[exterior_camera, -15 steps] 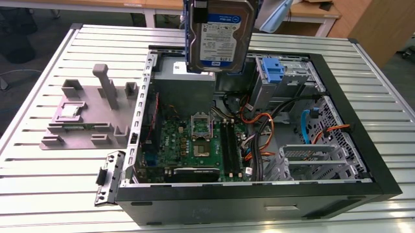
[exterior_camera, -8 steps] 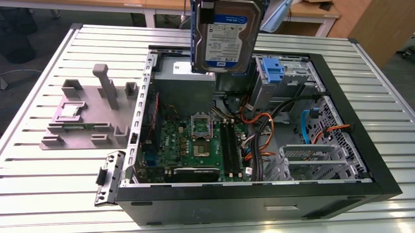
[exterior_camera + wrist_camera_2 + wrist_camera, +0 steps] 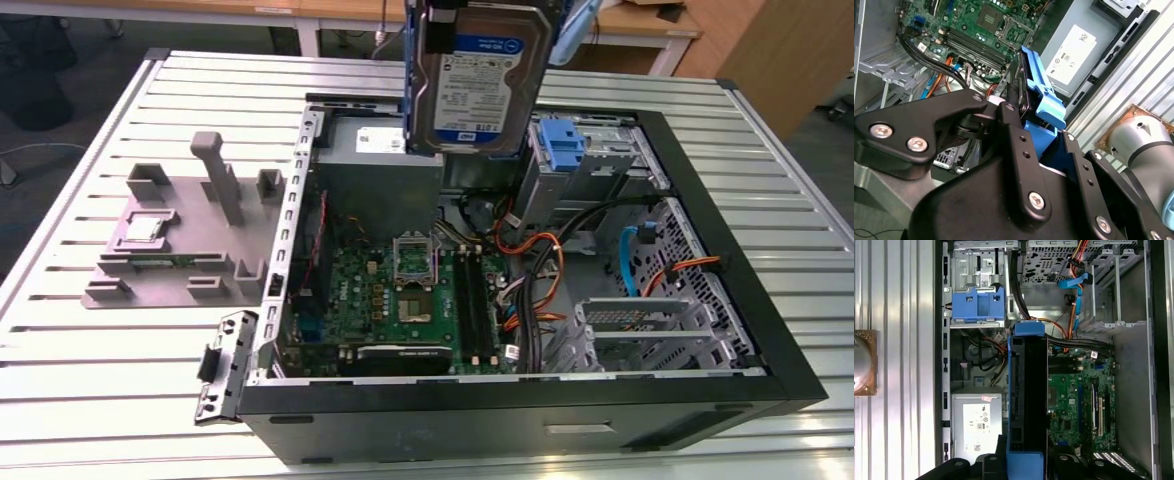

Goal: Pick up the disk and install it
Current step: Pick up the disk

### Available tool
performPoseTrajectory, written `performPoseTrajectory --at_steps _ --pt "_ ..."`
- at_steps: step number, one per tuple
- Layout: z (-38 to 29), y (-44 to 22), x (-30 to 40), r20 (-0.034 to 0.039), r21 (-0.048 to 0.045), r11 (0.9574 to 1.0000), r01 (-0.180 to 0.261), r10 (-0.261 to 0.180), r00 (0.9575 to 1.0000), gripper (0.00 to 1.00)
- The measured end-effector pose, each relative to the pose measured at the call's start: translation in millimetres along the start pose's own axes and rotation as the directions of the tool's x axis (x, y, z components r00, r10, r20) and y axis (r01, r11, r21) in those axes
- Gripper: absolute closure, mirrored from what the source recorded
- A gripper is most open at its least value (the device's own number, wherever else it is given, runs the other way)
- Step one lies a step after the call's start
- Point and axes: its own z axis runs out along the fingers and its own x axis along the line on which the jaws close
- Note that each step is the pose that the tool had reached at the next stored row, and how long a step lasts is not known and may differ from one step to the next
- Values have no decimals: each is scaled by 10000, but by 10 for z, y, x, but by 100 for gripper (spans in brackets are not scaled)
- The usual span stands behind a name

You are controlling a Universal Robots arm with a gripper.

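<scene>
blue plastic rails frame the disk (image 3: 478, 80), which hangs in the air over the open case (image 3: 534, 400), label face toward the exterior camera and long axis running down from the gripper (image 3: 1021, 107) toward the case floor. the gripper is closed on the disk's upper end, a black finger (image 3: 1009, 145) pressed against each side, so the drive lies directly below and in line with it. in the first wrist view the disk (image 3: 1026, 400) shows edge-on, reaching out over the boundary between the power supply (image 3: 976, 425) and the motherboard (image 3: 1074, 405). the drive bay with its blue bracket (image 3: 978, 305) sits just off the disk's far end and to one side. in the exterior view that bracket (image 3: 561, 150) lies lower, on the exterior view's right of the disk. judging from this, the disk is lifted but not yet seated. it is apart from the bay and would need to shift sideways to line up with it.
</scene>
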Motion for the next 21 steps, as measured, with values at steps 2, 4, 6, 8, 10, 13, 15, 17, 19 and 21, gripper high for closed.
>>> performPoseTrajectory --at_steps 2,4,6,8,10,13,15,17,19,21 --pt "1 25 -11 3 1 10000 -3 3 10000 63" --pt "2 45 -23 6 1 10000 -8 8 10000 63" --pt "6 63 -28 8 0 10000 -23 23 10000 63" --pt "8 85 -32 14 0 10000 -37 37 10000 63" --pt "11 113 -36 16 0 10000 -44 44 10000 63" --pt "14 138 -45 17 0 10000 -46 46 10000 63" --pt "15 145 -53 16 -1 10000 -46 46 10000 63" --pt "15 146 -56 16 -1 10000 -48 48 10000 63" --pt "15 147 -59 17 0 10000 -47 47 10000 63" --pt "15 148 -65 16 0 10000 -46 46 10000 63"
